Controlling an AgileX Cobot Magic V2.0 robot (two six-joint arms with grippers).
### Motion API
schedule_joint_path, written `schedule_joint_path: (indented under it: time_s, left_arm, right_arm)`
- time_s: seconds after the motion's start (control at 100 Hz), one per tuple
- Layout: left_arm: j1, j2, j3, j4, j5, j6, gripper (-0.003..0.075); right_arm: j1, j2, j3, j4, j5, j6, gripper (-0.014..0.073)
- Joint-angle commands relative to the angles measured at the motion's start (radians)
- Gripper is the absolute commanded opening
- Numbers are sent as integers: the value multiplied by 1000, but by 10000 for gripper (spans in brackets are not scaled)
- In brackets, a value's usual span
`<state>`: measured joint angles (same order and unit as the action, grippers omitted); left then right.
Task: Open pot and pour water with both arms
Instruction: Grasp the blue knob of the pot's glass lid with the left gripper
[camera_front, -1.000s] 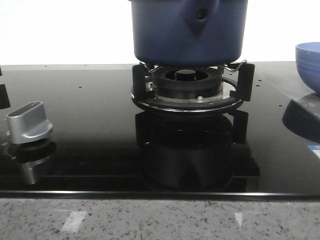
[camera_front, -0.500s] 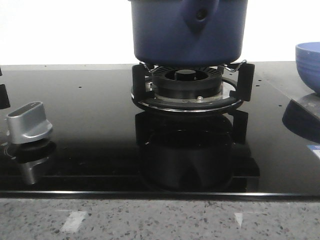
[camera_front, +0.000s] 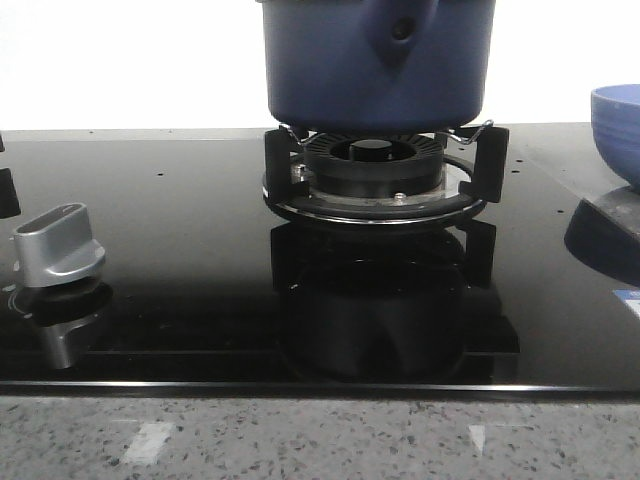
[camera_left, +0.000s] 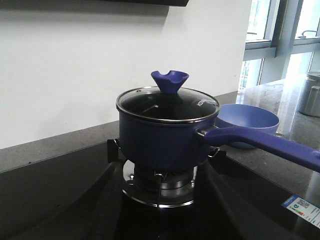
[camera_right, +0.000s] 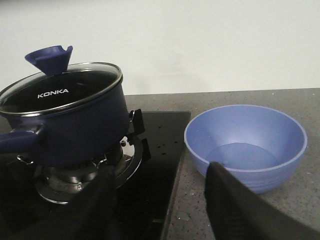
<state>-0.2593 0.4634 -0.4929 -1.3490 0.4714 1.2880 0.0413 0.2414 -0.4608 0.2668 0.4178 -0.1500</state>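
The dark navy pot (camera_front: 378, 70) stands on the gas burner (camera_front: 375, 180) at the back middle of the cooktop. A glass lid (camera_left: 167, 104) with a blue knob (camera_left: 170, 82) covers the pot (camera_left: 160, 140), and its long blue handle (camera_left: 260, 142) sticks out to the side. In the right wrist view the pot (camera_right: 65, 127) shows its lid knob (camera_right: 50, 59). My left gripper (camera_left: 158, 172) is open, short of the burner, nothing between its dark fingers. My right gripper (camera_right: 160, 175) is open too, between the pot and the bowl, holding nothing. Neither gripper shows in the front view.
A lighter blue bowl (camera_right: 245, 145) sits on the stone counter to the right of the cooktop; its rim (camera_front: 618, 125) shows at the front view's right edge. A silver control knob (camera_front: 55, 245) stands at the front left of the black glass cooktop (camera_front: 180, 230).
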Motion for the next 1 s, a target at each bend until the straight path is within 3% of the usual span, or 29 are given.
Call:
schedule_joint_path:
  time_s: [0.0, 0.2, 0.35, 0.46, 0.68, 0.99]
  left_arm:
    - [-7, 54, -43, -61, 7, 2, 274]
    - [-7, 162, -79, -100, 106, 44, 340]
    - [-7, 241, -132, -106, 145, 59, 341]
    - [-13, 281, -184, -109, 174, 158, 340]
    - [-118, 351, -274, -115, 86, 373, 340]
    - [-298, 542, -378, -200, -80, 380, 363]
  right_arm:
    - [4, 17, -38, 9, -87, -12, 363]
    - [4, 17, -38, 9, -75, -12, 363]
    - [4, 17, -38, 9, -44, -12, 363]
    - [4, 17, -38, 9, -33, -12, 363]
    - [4, 17, -38, 9, -33, -12, 363]
    - [4, 17, -38, 9, -33, -12, 363]
